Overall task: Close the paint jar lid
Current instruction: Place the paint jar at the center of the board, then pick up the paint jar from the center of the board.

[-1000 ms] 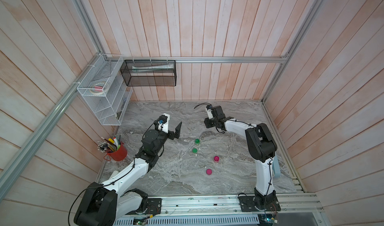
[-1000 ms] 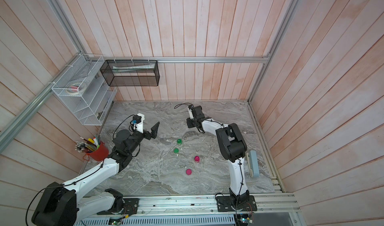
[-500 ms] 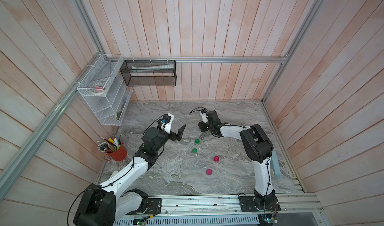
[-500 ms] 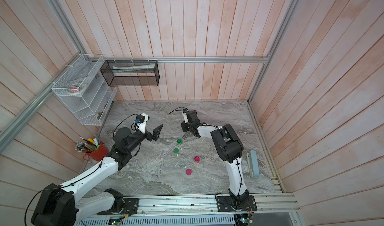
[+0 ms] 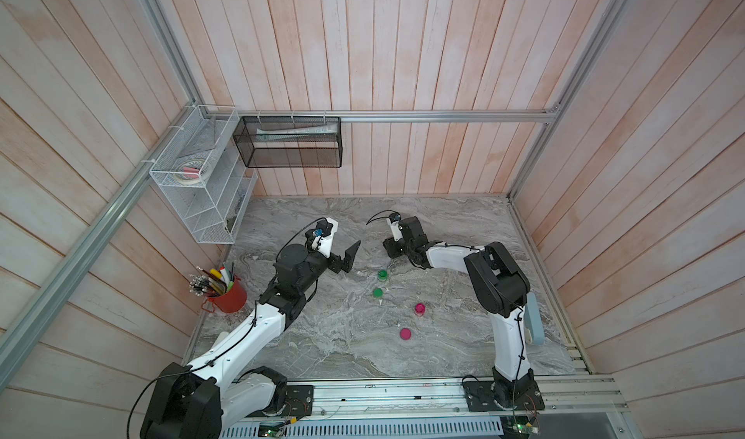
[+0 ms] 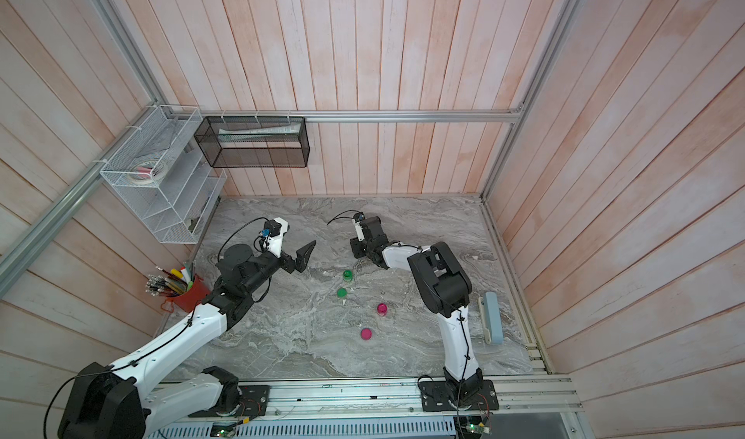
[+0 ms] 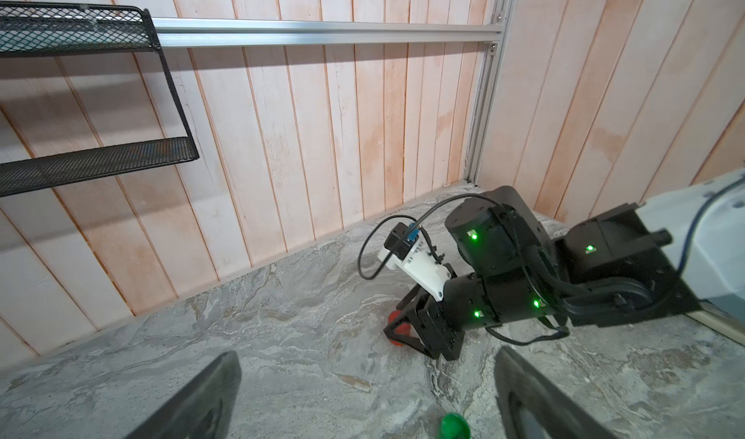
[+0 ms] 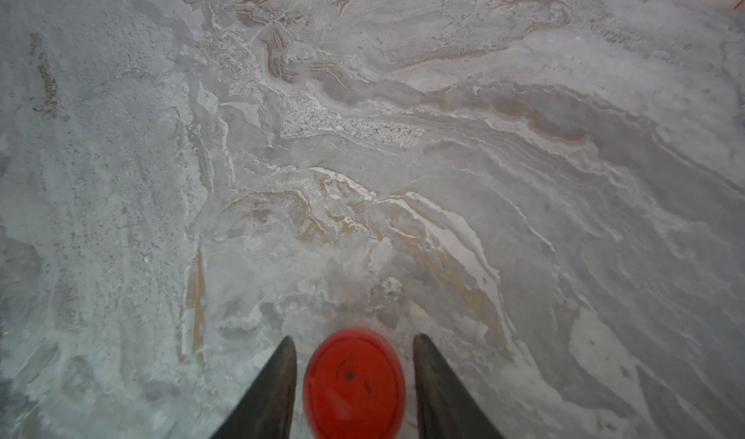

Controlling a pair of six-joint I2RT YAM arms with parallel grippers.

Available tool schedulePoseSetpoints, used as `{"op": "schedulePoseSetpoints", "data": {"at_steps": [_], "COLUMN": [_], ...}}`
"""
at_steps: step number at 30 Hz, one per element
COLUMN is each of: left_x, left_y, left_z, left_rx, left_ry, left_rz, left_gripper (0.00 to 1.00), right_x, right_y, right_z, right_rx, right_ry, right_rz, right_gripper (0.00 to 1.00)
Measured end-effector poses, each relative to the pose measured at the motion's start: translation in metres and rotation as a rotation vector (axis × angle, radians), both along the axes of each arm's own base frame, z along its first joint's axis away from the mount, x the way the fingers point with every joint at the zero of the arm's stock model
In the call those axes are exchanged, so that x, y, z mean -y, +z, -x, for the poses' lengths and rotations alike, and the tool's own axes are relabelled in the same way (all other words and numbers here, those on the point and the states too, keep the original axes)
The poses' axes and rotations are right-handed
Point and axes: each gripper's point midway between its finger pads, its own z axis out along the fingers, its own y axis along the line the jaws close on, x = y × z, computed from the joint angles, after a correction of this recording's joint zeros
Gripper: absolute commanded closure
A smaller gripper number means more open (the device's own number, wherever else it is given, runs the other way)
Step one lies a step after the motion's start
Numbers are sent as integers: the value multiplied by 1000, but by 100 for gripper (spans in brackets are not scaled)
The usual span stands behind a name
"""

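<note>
Right gripper (image 8: 352, 337) is down low over the red paint jar lid (image 8: 354, 384), one finger on each side of it with a thin gap showing on both sides, so the jaws are apart and not pinching anything. That lid sits toward the far middle of the marble table (image 5: 443, 336), and in both top views the gripper hides it. Left gripper (image 7: 367, 353) hangs spread wide with nothing in it, just left of there, above the table. Nearer the robot bases are two green pots (image 5: 382, 274), and nearer again, a bit right, two pink pots (image 5: 419, 308). Can't tell if the red lid is on a jar.
</note>
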Motion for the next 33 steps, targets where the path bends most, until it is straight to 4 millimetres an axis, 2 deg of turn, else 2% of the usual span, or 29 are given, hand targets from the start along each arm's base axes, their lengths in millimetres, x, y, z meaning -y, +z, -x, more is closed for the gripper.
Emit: {"op": "schedulePoseSetpoints", "data": {"at_steps": [4,10,12,13,17,21,25,33], "left_x": [-7,-12,-15,-17,-21,-20,-18,-21], "left_y": [0,6,13,16,13,2,-5,1], "left_z": [-5,-3,-1,0,-1,-5,-6,-1], "left_rx": [-19,1,23,33,29,-10,-34,-45], "left_ry": [51,76,86,93,117,118,113,111], "left_rz": [27,27,24,23,7,-12,-24,-33], "left_gripper": [0,0,0,0,0,0,0,0], "right_x": [0,0,2,4,22,51,75,94], "right_y": [8,52,70,81,128,159,162,150], "right_z": [1,-6,-9,-11,-13,3,31,85], "right_rx": [20,120,159,181,272,318,301,196], "right_ry": [8,16,15,14,-13,-52,-84,-120], "right_rz": [-2,-39,-51,-58,-101,-156,-189,-243], "right_gripper": [36,21,4,2,2,2,2,2]}}
